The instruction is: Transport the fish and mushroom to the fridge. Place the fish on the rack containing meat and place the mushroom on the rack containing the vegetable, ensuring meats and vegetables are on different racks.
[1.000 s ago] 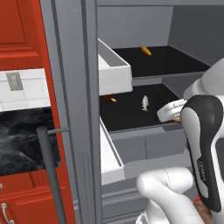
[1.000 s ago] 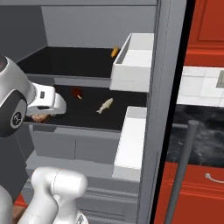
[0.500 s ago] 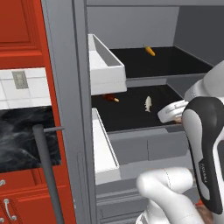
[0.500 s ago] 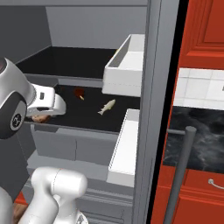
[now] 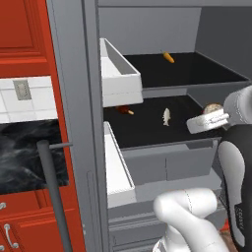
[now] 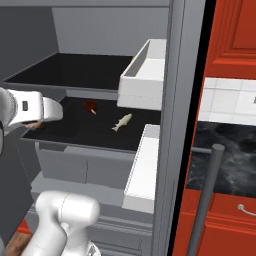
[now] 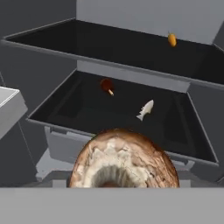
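The jaws grip the mushroom (image 7: 124,160) before the open fridge (image 5: 74,123); the fish (image 7: 145,109) lies at 12 o'clock, on the lower rack (image 7: 87,111).

flat even rendered light, soft shadows, slightly blurry.

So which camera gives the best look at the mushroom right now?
The hand view: the mushroom sits large and close at its bottom, underside facing the camera. The left base view shows a small brown bit above the white hand; the right base view a sliver.
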Motion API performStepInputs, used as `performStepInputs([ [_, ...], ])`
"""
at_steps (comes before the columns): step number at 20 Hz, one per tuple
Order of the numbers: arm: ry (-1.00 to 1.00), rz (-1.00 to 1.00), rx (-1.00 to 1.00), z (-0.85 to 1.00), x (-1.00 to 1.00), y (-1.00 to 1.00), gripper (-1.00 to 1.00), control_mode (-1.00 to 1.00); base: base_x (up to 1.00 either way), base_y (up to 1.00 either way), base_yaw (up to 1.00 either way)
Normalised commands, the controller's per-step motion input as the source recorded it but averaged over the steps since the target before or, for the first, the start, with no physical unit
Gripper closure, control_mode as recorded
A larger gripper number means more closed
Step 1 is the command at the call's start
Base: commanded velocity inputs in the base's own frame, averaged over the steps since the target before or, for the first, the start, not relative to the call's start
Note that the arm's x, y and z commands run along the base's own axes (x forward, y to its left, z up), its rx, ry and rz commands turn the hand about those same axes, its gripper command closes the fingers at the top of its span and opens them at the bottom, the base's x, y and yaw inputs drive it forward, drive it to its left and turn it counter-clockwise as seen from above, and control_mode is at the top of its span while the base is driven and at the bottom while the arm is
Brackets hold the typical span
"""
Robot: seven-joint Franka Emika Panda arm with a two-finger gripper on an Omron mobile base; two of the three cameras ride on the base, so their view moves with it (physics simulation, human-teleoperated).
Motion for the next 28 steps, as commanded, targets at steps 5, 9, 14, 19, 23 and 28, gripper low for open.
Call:
performStepInputs([
  [5,-0.23,0.0,-0.02,0.68,0.12,0.0,1.0,-1.0,0.0,0.0,0.0],
  [9,-0.01,0.01,0.0,0.29,0.62,0.0,1.0,-1.0,0.0,0.0,0.0],
  [14,0.0,0.03,0.0,0.0,0.93,0.0,1.0,-1.0,0.0,0.0,0.0],
  [19,-0.02,0.03,0.0,0.0,0.99,0.0,1.0,-1.0,0.0,0.0,0.0],
  [23,0.03,0.04,0.01,-0.1,1.0,0.0,1.0,-1.0,0.0,0.0,0.0],
  [28,0.11,0.03,0.02,-0.28,1.0,0.0,1.0,-1.0,0.0,0.0,0.0],
])
